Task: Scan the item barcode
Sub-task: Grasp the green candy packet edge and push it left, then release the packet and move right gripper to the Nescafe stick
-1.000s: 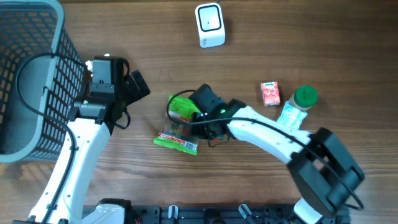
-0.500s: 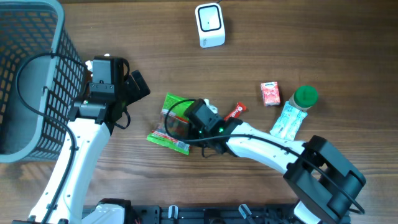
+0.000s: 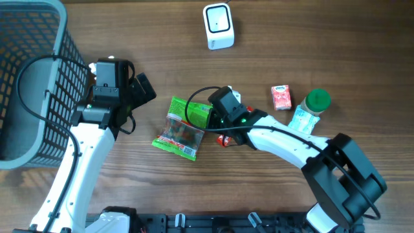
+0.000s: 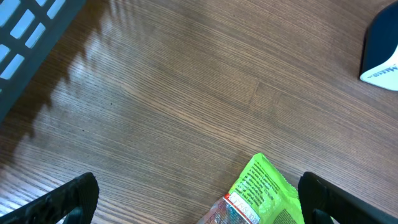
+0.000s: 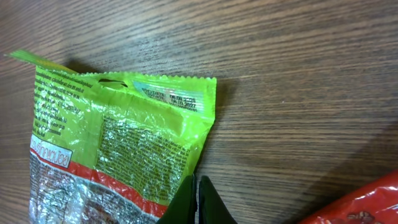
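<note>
1. Presently, item: green snack bag [image 3: 184, 128], flat on table [image 3: 336, 39] btw the two arms. Printed back panel w/ fine text faces up; barcode visible in overhead view.
2. R gripper [image 5: 196, 186]: jaws shut tight, tips at bag's right edge. Can't tell if the film is nipped or only touched. Low, edge-on stance suits a thin flat pack, prob. the only way to get purchase.
3. L gripper [image 4: 198, 190]: jaws fully apart, holding nothing, over bare wood just short of bag's top corner. Looks parked clear of R arm's work.
4. Scanner [image 3: 218, 26]: white unit at far edge, well apart from bag. Bag needs lifting and carrying over, code side toward it.
5. Red bar [image 5: 357, 205]: just beside bag, under R arm; could get dragged along.
6. Red carton [image 3: 281, 97], green-capped bottle [image 3: 309, 110]: R side, prob. queued for scanning.
7. Basket [image 3: 32, 77]: far L, likely for scanned goods.
</note>
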Robot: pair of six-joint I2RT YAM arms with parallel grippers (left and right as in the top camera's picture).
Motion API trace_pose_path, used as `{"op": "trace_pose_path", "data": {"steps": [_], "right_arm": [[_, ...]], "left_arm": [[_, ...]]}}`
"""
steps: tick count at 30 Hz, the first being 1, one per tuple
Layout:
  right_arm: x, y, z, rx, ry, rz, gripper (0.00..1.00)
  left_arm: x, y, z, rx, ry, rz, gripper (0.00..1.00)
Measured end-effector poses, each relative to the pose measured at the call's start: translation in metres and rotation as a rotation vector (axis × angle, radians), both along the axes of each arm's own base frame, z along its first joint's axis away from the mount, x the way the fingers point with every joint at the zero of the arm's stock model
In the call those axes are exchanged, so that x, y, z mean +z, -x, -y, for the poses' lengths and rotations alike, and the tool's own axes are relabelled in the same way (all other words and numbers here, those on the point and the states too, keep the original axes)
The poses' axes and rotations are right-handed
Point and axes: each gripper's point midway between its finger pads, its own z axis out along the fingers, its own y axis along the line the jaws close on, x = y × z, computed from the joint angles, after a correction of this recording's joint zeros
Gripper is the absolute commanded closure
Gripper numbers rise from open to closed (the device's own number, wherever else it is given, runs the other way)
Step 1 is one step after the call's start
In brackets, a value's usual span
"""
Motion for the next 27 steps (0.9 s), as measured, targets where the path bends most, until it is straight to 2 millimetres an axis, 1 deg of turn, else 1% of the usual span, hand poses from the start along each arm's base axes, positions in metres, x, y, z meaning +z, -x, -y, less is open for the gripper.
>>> {"op": "trace_pose_path", "data": {"steps": [1,3,5,7,9,11,12,14,15,16,18,19,20,21,22,23,25,27], "right_arm": [[-0.004,0.001,0.0,0.001,0.006,-0.007,0.94],[-0.018,0.005,0.002,-0.006,0.027,-0.039,0.94],[-0.021,0.0,-0.005,-0.011,0.006,-0.032,0.95],[-0.019,-0.007,-0.019,0.016,-0.054,-0.003,0.96],[-0.017,-0.013,-0.039,0.1,-0.13,0.041,0.96],[-0.013,-0.009,-0.052,0.217,-0.167,0.069,0.96],[-0.014,-0.006,-0.052,0.247,-0.16,0.059,0.96],[-0.017,-0.004,-0.043,0.271,-0.133,0.023,0.96],[-0.016,-0.005,-0.031,0.265,-0.111,-0.008,0.96],[-0.012,-0.008,-0.017,0.25,-0.098,-0.029,0.96],[0.007,-0.015,0.002,0.232,-0.097,-0.024,0.96],[0.017,-0.015,0.009,0.23,-0.093,-0.018,0.96],[0.039,-0.013,0.019,0.238,-0.093,0.002,0.96],[0.056,-0.007,0.023,0.258,-0.087,0.018,0.96],[0.065,0.0,0.028,0.278,-0.072,0.018,0.96],[0.07,0.014,0.038,0.301,-0.034,-0.015,0.96],[0.066,0.023,0.045,0.32,0.005,-0.044,0.96],[0.053,0.036,0.055,0.355,0.052,-0.081,0.96]], "left_arm": [[0.0,0.0,0.0,0.0,0.0,0.0,0.0],[0.0,0.0,0.0,0.0,0.0,0.0,0.0],[0.0,0.0,0.0,0.0,0.0,0.0,0.0],[0.0,0.0,0.0,0.0,0.0,0.0,0.0],[0.0,0.0,0.0,0.0,0.0,0.0,0.0],[0.0,0.0,0.0,0.0,0.0,0.0,0.0],[0.0,0.0,0.0,0.0,0.0,0.0,0.0],[0.0,0.0,0.0,0.0,0.0,0.0,0.0],[0.0,0.0,0.0,0.0,0.0,0.0,0.0],[0.0,0.0,0.0,0.0,0.0,0.0,0.0],[0.0,0.0,0.0,0.0,0.0,0.0,0.0],[0.0,0.0,0.0,0.0,0.0,0.0,0.0],[0.0,0.0,0.0,0.0,0.0,0.0,0.0],[0.0,0.0,0.0,0.0,0.0,0.0,0.0],[0.0,0.0,0.0,0.0,0.0,0.0,0.0],[0.0,0.0,0.0,0.0,0.0,-0.001,0.0],[0.0,0.0,0.0,0.0,0.0,-0.001,0.0],[0.0,0.0,0.0,0.0,0.0,-0.001,0.0]]}}
